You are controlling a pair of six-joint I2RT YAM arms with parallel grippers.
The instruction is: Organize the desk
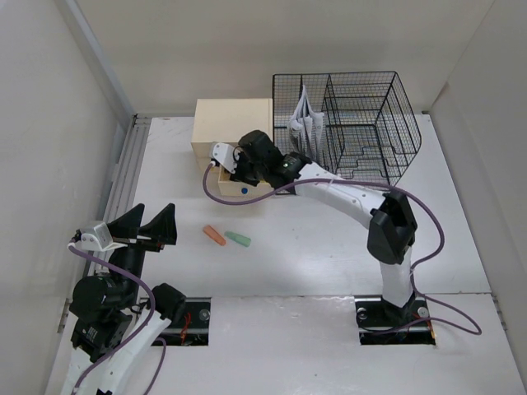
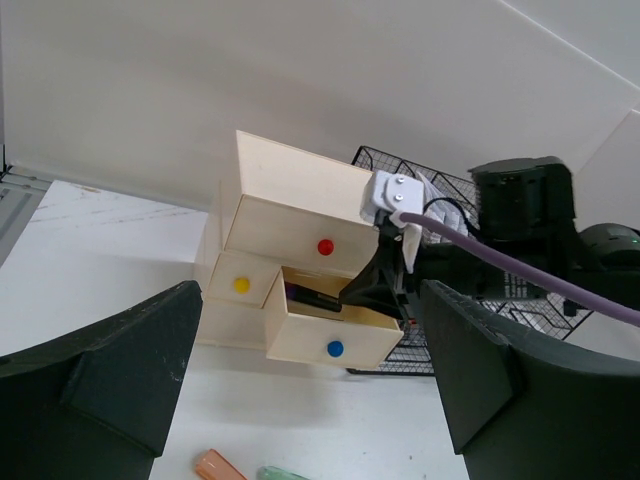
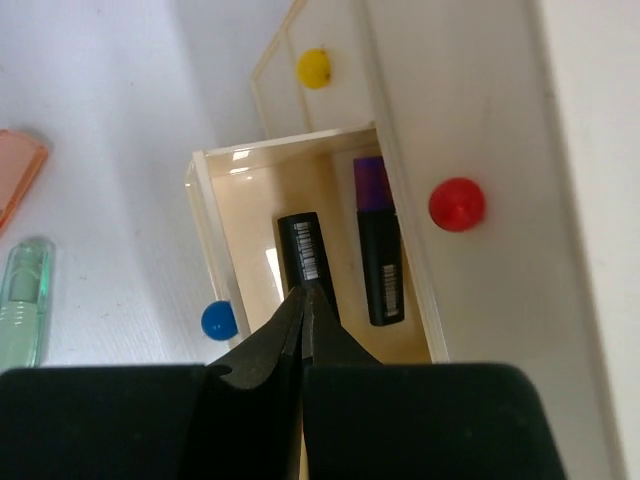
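The desk (image 1: 313, 247) is a wide white tabletop. A cream drawer box (image 1: 233, 123) stands at its back; its blue-knobbed drawer (image 3: 218, 320) is pulled out. Inside lie a black marker (image 3: 305, 245) and a purple-capped marker (image 3: 378, 240). My right gripper (image 3: 305, 292) is shut, empty, with its tips just above the black marker's near end. An orange marker (image 1: 214, 235) and a green marker (image 1: 238, 239) lie loose on the desk in front of the box. At the near left my left gripper (image 1: 152, 216) stands wide open and empty, facing the drawer box (image 2: 300, 200).
A black wire-mesh rack (image 1: 362, 123) holding papers (image 1: 303, 119) stands right of the box, and the right arm reaches across in front of it. Grey slotted rails (image 1: 123, 164) run along the desk's left edge. Walls close in on both sides and at the back.
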